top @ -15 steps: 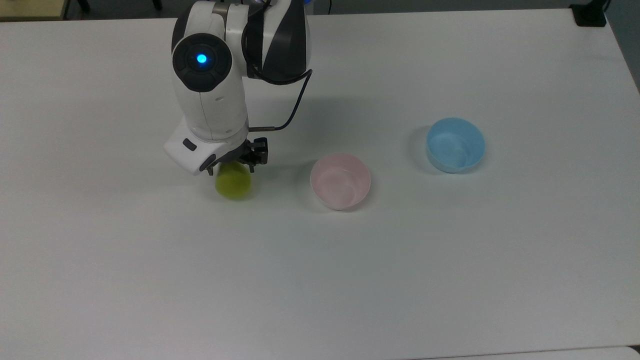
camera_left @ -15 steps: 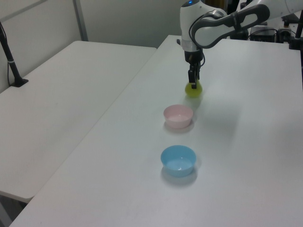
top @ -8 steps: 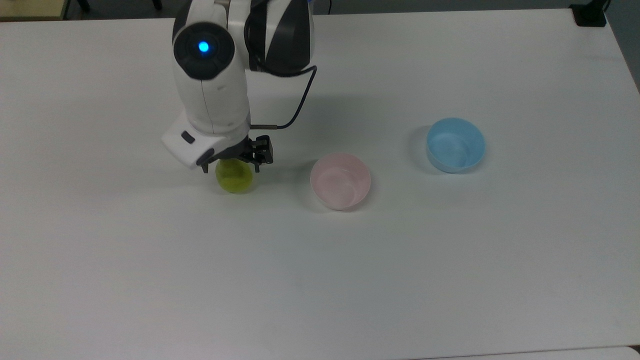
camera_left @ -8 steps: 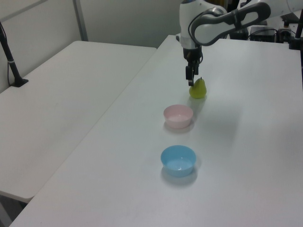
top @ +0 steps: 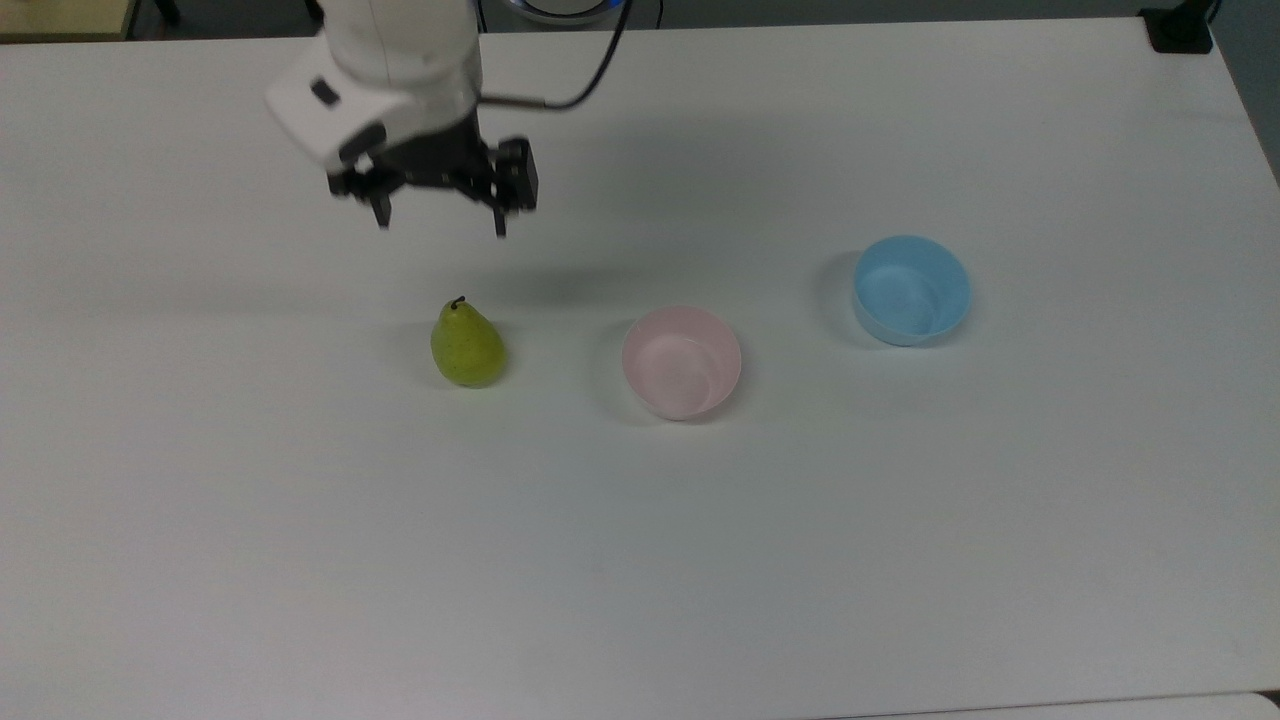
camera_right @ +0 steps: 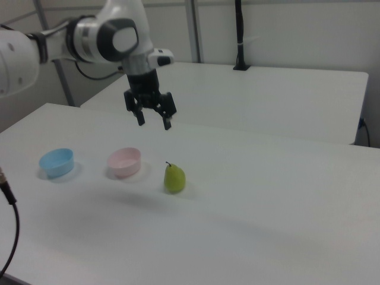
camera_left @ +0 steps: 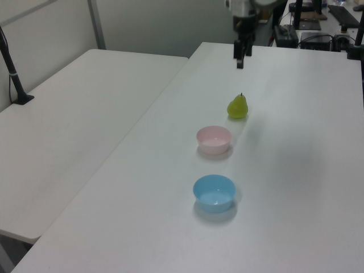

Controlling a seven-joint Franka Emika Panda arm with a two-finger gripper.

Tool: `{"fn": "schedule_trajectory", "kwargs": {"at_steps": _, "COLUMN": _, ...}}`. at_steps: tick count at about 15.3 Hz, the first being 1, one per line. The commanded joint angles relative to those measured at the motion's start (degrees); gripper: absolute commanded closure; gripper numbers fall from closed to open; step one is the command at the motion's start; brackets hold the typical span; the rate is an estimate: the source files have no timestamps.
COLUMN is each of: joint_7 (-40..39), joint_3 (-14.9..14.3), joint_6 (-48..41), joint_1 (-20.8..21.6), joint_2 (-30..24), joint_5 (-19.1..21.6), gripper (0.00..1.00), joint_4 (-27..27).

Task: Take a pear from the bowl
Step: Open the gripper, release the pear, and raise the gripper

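The yellow-green pear (top: 466, 344) (camera_left: 238, 107) (camera_right: 174, 178) stands upright on the white table, stem up, to the top view's left of the pale pink bowl (top: 681, 361) (camera_left: 214, 139) (camera_right: 124, 161). The bowl holds nothing. My gripper (top: 441, 222) (camera_left: 239, 61) (camera_right: 155, 122) hangs open well above the table, its two dark fingers spread wide and pointing down, with nothing between them. It is higher than the pear and offset from it toward the top view's upper edge.
A light blue bowl (top: 911, 289) (camera_left: 214, 193) (camera_right: 57, 162) sits past the pink one, at the top view's right. A second white table (camera_left: 74, 114) stands alongside, with a black post (camera_left: 11, 65) clamped on it.
The gripper let go of the pear, opened and rose away from it toward the top view's upper edge. The pear stays standing on the table.
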Motion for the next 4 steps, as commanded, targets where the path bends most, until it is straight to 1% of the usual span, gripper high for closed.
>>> {"fn": "schedule_trajectory", "kwargs": {"at_steps": 1, "joint_7": 0.70, "joint_3": 0.36, "joint_6": -5.23, "joint_1": -1.41, "joint_2": -6.59, "joint_5": -0.02, "gripper": 0.00, "joint_4": -3.65}}
{"fn": "schedule_trajectory", "kwargs": {"at_steps": 4, "joint_7": 1.14, "joint_3": 0.27, "joint_6": -6.20, "joint_1": -1.68, "joint_2": -7.57, "joint_5": -0.02, "gripper": 0.00, "joint_4": -4.01}}
